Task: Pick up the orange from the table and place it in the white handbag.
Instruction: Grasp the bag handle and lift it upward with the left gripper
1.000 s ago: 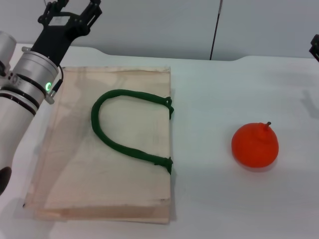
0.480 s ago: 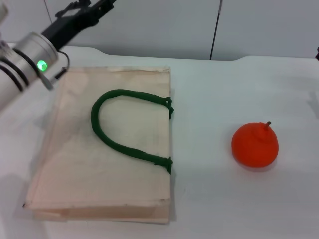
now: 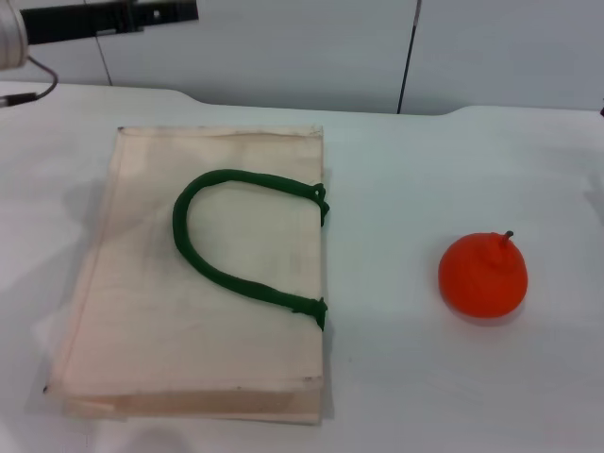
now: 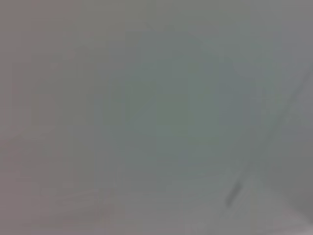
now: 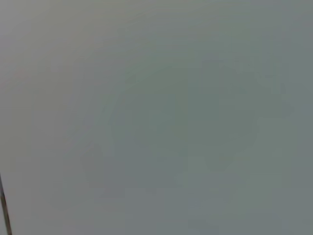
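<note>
Nothing is done yet: the orange (image 3: pixel 482 276) sits untouched on the table (image 3: pixel 406 377), well right of the flat handbag (image 3: pixel 142 340). My left pincer (image 3: pixel 165 11) hangs far left; whether it's open I cannot tell.

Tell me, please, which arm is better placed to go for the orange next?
Probably the right. The orange lies on the table's right side, apart from the white handbag. The left gripper is raised at the far left; the right is out of view.
</note>
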`<action>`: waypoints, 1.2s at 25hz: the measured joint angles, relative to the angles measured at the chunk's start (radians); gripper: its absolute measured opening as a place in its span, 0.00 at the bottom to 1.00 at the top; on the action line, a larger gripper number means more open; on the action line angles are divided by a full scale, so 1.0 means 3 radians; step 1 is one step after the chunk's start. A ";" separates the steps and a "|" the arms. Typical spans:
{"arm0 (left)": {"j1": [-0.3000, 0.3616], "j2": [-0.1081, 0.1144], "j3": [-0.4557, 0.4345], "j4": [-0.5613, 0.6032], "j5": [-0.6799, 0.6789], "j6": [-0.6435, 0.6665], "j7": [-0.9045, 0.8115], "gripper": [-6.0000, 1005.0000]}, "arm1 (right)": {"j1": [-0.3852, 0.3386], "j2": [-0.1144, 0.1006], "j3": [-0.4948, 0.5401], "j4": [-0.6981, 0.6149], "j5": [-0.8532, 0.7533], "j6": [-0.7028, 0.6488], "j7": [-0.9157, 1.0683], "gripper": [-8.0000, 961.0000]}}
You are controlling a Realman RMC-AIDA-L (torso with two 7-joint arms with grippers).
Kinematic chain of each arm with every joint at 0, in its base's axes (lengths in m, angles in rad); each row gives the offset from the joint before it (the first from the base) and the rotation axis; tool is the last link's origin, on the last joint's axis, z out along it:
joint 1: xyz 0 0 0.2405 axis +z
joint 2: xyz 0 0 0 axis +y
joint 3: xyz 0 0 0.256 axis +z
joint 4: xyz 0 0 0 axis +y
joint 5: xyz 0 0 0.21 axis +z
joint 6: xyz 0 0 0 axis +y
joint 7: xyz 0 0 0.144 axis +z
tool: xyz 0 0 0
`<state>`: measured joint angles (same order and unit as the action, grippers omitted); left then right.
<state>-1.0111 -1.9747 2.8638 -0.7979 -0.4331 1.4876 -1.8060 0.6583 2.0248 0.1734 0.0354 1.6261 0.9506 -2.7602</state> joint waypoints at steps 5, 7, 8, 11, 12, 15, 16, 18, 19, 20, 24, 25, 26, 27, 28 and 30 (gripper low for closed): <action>-0.0212 0.0048 0.0005 -0.0216 0.0959 0.0374 -0.0289 0.87 | -0.0002 0.0000 0.0000 -0.0005 0.0000 0.0000 0.0001 0.93; -0.0264 0.0036 0.0006 -0.0224 0.1224 0.0376 -0.0328 0.87 | 0.0000 0.0000 0.0000 -0.0005 0.0000 0.0000 0.0002 0.93; -0.0281 0.0018 0.0006 -0.0228 0.1321 0.0360 -0.0340 0.87 | 0.0008 0.0000 0.0000 -0.0006 0.0000 0.0000 0.0002 0.93; -0.0289 -0.0007 0.0006 -0.0224 0.1429 0.0289 -0.0346 0.87 | 0.0017 0.0000 0.0000 -0.0006 0.0000 0.0000 0.0002 0.93; -0.0289 -0.0009 0.0006 -0.0214 0.1445 0.0262 -0.0347 0.87 | 0.0020 0.0000 0.0000 -0.0006 0.0000 0.0000 0.0002 0.93; -0.0289 -0.0006 0.0006 -0.0105 0.1490 0.0182 -0.0343 0.87 | 0.0024 0.0000 0.0000 -0.0006 0.0000 0.0001 0.0002 0.93; -0.0291 -0.0001 0.0005 -0.0053 0.1508 0.0151 -0.0342 0.87 | 0.0027 0.0000 0.0000 -0.0006 0.0000 0.0001 0.0002 0.93; -0.0295 0.0010 0.0006 0.0085 0.1554 0.0047 -0.0338 0.87 | 0.0032 0.0000 0.0000 -0.0006 0.0000 0.0001 0.0002 0.93; -0.0295 0.0013 0.0006 0.0172 0.1581 -0.0037 -0.0338 0.87 | 0.0034 0.0000 0.0000 -0.0006 0.0000 0.0001 0.0002 0.93; -0.0295 0.0015 0.0006 0.0231 0.1604 -0.0101 -0.0338 0.87 | 0.0034 0.0000 0.0000 -0.0006 0.0000 0.0001 0.0002 0.93; -0.0304 0.0017 0.0006 0.0457 0.1708 -0.0460 -0.0368 0.87 | 0.0044 0.0000 0.0000 -0.0006 0.0000 0.0002 0.0005 0.93; -0.0312 0.0014 0.0006 0.0480 0.1718 -0.0512 -0.0372 0.87 | 0.0044 0.0000 0.0000 -0.0006 0.0000 0.0002 0.0005 0.93; -0.0326 0.0008 0.0006 0.0518 0.1740 -0.0565 -0.0375 0.87 | 0.0044 0.0000 0.0000 -0.0006 0.0000 0.0001 0.0005 0.93; -0.0341 0.0003 0.0006 0.0565 0.1772 -0.0628 -0.0378 0.87 | 0.0044 0.0000 0.0000 -0.0006 0.0000 0.0002 0.0006 0.93; -0.0349 0.0003 0.0006 0.0611 0.1812 -0.0672 -0.0380 0.87 | 0.0045 0.0000 0.0000 -0.0006 0.0000 0.0002 0.0006 0.93; -0.0363 0.0004 0.0006 0.0742 0.1908 -0.0774 -0.0388 0.87 | 0.0048 0.0000 0.0000 -0.0006 0.0000 0.0002 0.0006 0.93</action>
<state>-1.1200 -1.9734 2.8655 -0.5752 0.1393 1.2555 -1.9222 0.6728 2.0249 0.1734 0.0337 1.6260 0.9511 -2.7583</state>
